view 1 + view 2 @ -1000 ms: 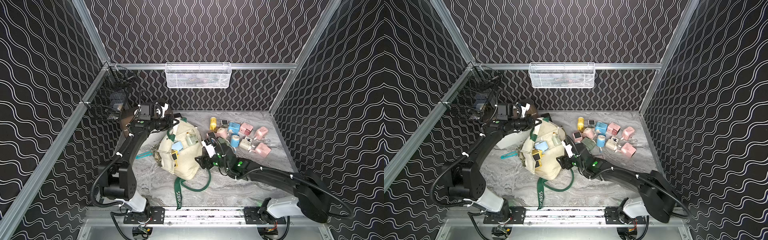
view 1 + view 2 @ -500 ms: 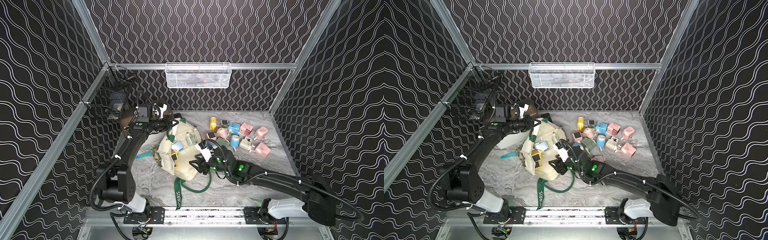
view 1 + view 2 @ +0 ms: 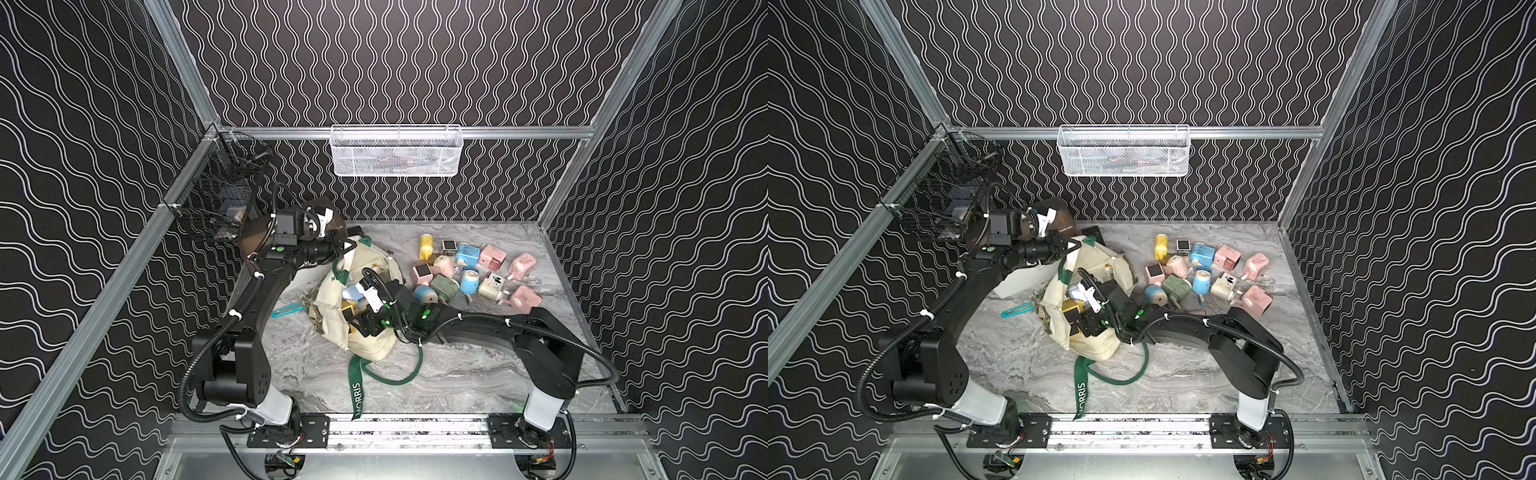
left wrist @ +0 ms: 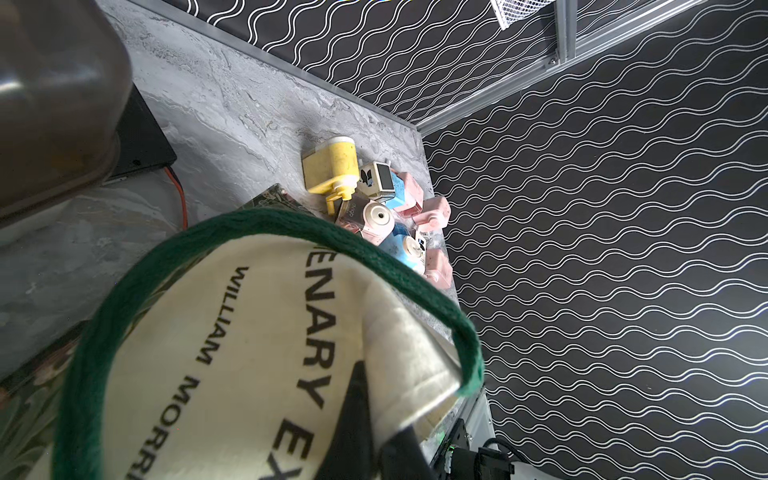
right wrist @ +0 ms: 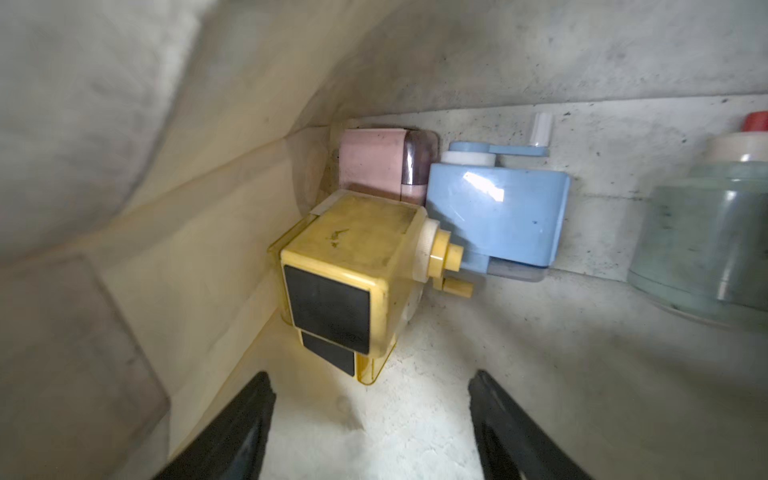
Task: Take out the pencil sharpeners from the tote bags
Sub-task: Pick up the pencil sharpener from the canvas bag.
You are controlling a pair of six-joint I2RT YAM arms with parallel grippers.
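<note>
My right gripper (image 5: 370, 378) reaches inside the cream tote bag (image 3: 368, 345). Its two black fingers are spread apart and hold nothing. Cream cloth sags close along the outer side of one finger.

My left gripper (image 3: 347, 248) is pinched tight on the bag's rim, by its green strap. Outside the bag, a heap of sharpeners (image 3: 469, 274) lies on the marble table (image 3: 457, 382). A teal tool (image 3: 286, 309) lies on the bag's other side.

Just ahead of my right fingertips sits a yellow sharpener (image 5: 353, 253), boxy and translucent, with two dark square panels. Close behind it are a blue sharpener (image 5: 498, 208) and a pink sharpener (image 5: 374, 162). A blurred green sharpener (image 5: 706, 241) stands off to one side.

The yellow one's dark face turns toward my fingertips. Its crank stub points sideways at the blue one, and its long axis seems to follow that stub, across my reach.
</note>
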